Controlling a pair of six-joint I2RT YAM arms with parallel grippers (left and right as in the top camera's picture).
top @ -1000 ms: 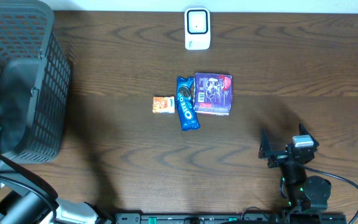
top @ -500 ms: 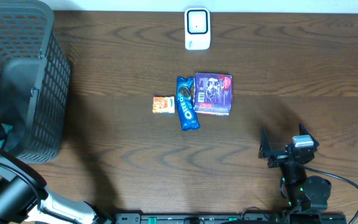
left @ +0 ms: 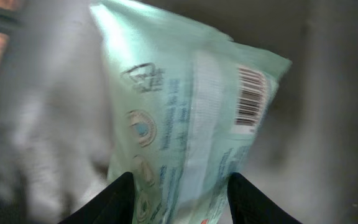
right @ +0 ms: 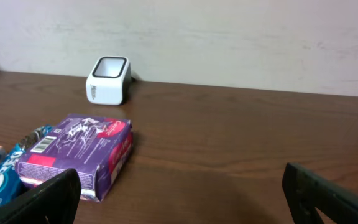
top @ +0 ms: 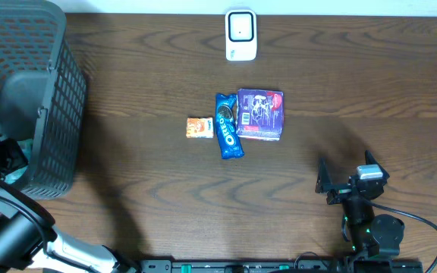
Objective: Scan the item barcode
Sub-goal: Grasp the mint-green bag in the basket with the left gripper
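item: green packet (left: 185, 106), barcode (left: 250, 96) showing | place: at basket (top: 44, 91), left end of desk (top: 165, 189) | left tool (left: 180, 186): clamped on green packet | right tool (right: 188, 196): jaws apart, empty | step: putting packet down in basket | next: let go of packet, move arm away

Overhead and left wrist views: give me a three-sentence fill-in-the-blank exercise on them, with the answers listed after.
The left fingers grip a pale ____ pouch whose barcode shows.
The blue Oreo pack lies between the orange packet and the ____ box.
The right fingers hold nothing; they are ____, not shut.
Missing words: green; purple; open.
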